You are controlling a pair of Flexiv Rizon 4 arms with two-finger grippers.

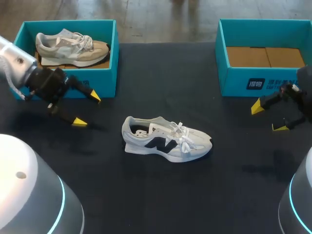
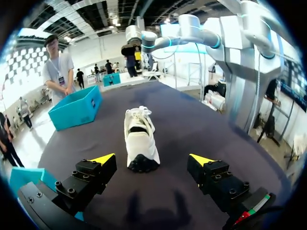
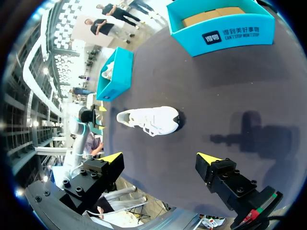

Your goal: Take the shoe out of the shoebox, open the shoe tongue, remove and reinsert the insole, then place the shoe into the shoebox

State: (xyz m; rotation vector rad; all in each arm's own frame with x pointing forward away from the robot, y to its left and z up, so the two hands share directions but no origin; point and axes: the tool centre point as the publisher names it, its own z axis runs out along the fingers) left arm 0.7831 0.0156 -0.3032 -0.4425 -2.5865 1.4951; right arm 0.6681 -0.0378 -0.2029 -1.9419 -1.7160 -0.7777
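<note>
A white shoe (image 1: 165,139) with a dark side mark is set on its sole in the middle of the dark bench (image 1: 161,195), outside both boxes, toe turned toward the right arm's side. A grey and beige shoe (image 1: 68,48) is kept upright in the left shoebox (image 1: 108,78). A brown cardboard floor is seen in the right shoebox (image 1: 234,83). The left tool (image 1: 87,108) is held spread apart just beside the left shoebox. The right tool (image 1: 268,117) is likewise spread wide, near the right shoebox's front wall.
</note>
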